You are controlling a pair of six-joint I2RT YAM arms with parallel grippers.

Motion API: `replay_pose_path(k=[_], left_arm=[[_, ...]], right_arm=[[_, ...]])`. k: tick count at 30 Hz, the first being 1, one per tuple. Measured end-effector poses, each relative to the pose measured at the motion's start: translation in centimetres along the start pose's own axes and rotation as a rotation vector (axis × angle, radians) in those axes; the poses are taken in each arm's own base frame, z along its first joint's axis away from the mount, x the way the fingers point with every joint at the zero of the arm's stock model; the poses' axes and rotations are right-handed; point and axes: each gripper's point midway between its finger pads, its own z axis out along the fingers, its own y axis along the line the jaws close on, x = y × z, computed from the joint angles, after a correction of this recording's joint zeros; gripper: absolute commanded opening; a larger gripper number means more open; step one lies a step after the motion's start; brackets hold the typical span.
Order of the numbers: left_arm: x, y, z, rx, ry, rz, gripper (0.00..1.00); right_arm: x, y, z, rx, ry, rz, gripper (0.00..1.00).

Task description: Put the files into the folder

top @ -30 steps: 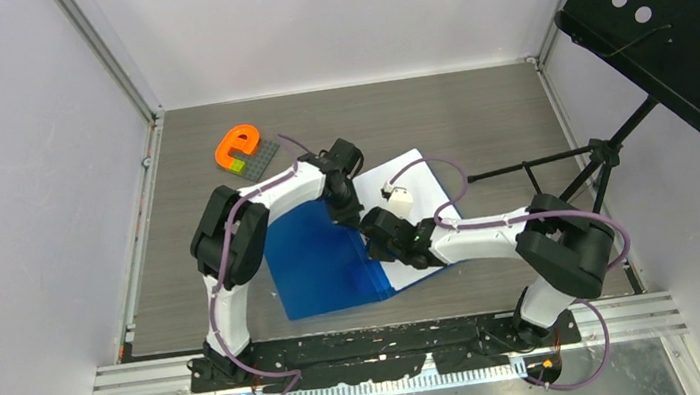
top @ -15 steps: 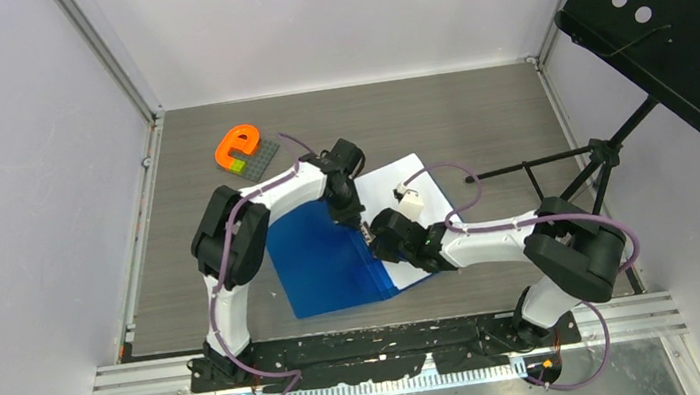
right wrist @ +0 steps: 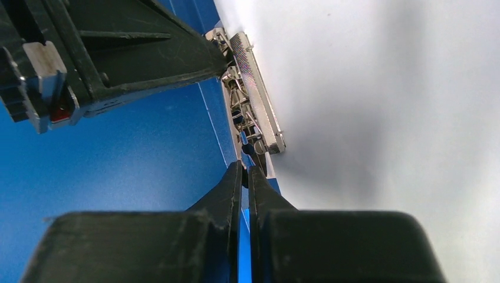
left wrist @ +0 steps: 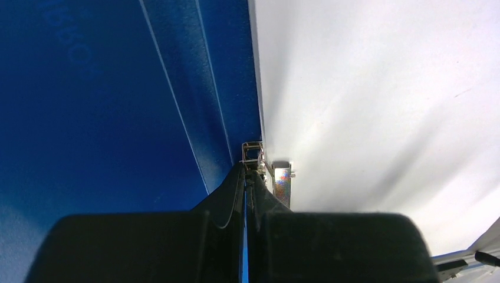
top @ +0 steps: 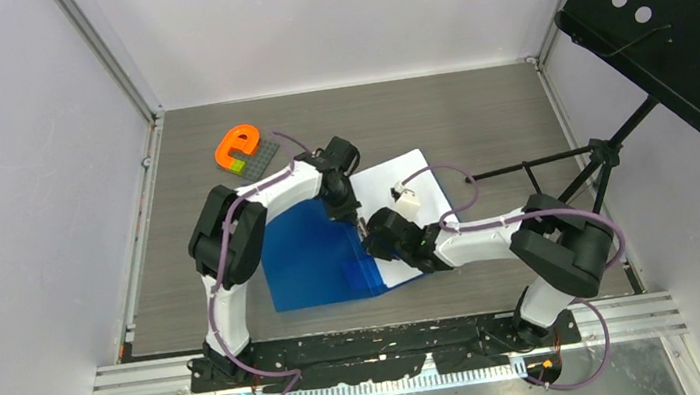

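Two closed grippers are meeting at the spine of the folder (top: pixel 319 262).
The left gripper (left wrist: pixel 250 168) and right gripper (right wrist: pixel 244 168), jaws pressed together, are pointing their tips at the metal clip (right wrist: pixel 256 94); the folder is lying open on the table (top: pixel 478 121), the files (top: pixel 388 173) lying on its right half.

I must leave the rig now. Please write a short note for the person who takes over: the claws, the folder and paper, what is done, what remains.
Left claw: shut, tips at the far end of the metal clip on the spine.
Right claw: shut, tips at the clip's near end.
Folder: lies open; the paper lies on its right inner side, against the clip.
Done: paper placed inside.
Left: I cannot tell whether the clip holds the paper; check, then close the cover.
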Motion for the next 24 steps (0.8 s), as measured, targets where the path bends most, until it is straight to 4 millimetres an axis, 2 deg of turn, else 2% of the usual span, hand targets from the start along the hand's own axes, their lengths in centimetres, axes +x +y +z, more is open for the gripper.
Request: replay_pose_path(k=[6, 11, 19, 24], left_arm=[[-1.0, 0.3, 0.1, 0.004, -0.036, -0.009, 0.0], [-1.1, 0.2, 0.1, 0.009, -0.04, -0.003, 0.0], [0.1, -0.7, 0.1, 0.027, -0.014, 0.021, 0.0], [0.3, -0.8, 0.2, 0.033, -0.011, 0.022, 0.0]], right_arm=[[-0.2, 1.0, 1.0, -0.046, -0.02, 0.052, 0.05], [-0.4, 0.6, 0.8, -0.057, -0.026, 0.085, 0.05], [-1.8, -0.3, -1.7, -0.031, -0.03, 0.053, 0.05], [-2.2, -0.8, -1.9, -0.002, -0.02, 0.019, 0.05]])
